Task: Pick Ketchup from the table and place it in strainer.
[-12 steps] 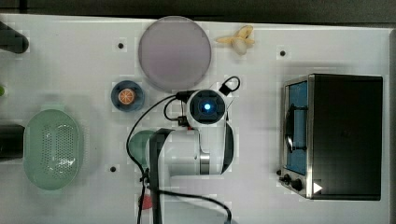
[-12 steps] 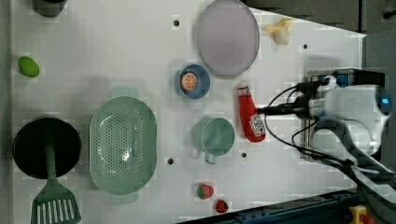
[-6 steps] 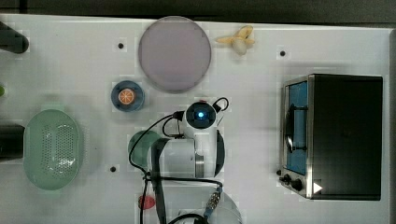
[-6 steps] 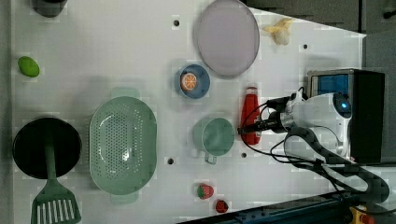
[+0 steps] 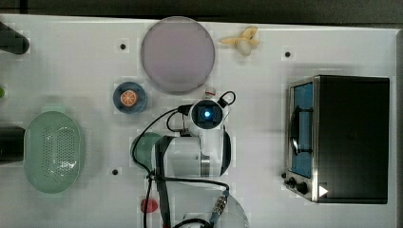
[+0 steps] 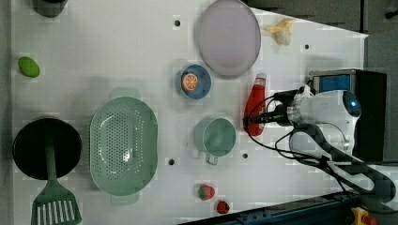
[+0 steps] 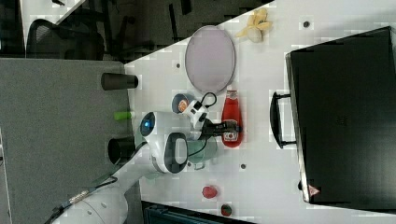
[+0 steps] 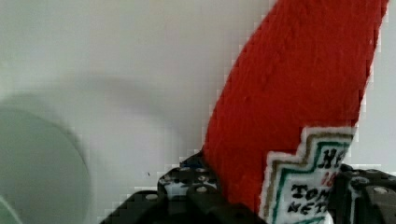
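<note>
White table [image 6: 117, 42]: fingers [image 8: 196, 196] flank lying Ketchup [image 6: 255, 105].

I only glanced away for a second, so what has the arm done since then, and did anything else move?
The gripper swung in from the left view's right and came down over the ketchup bottle, its fingers now either side of the label end. The bottle has turned and shifted a little; strainer, cup and plate unmoved.

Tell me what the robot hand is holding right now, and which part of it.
The hand straddles the ketchup bottle at its labelled lower body, fingers either side; a firm grip cannot be confirmed, and the bottle lies on the table.
</note>
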### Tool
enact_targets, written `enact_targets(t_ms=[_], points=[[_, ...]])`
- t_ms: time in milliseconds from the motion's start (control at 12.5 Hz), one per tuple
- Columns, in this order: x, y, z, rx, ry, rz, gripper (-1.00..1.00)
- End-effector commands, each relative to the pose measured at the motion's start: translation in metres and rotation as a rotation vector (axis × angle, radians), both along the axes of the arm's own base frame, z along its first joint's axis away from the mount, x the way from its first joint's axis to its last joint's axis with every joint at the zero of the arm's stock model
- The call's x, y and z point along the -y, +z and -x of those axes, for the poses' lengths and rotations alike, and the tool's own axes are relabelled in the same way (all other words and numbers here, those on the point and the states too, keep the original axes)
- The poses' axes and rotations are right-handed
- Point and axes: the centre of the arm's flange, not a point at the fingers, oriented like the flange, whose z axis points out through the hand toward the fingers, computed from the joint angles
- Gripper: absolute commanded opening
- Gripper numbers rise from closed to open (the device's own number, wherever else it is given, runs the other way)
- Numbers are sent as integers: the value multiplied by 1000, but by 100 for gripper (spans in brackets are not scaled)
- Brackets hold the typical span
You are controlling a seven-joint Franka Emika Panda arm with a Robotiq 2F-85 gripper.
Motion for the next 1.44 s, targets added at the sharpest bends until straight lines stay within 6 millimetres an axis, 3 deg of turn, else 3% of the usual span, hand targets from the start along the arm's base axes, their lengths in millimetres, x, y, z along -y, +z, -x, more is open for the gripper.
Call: enact_targets(t_ms=[80,400,560,640,960,1120,1440], points=[[7,94,-24,136,11,17,24],[-15,233,-20,130,23,51,24],[-48,276,-13,107,3,60,24],[-73,289,-9,89,-24,58,24],[-197,306,9,121,-142,54,24],[-254,296,28,121,-210,58,24],[-358,253,60,139,-273,-52,24]])
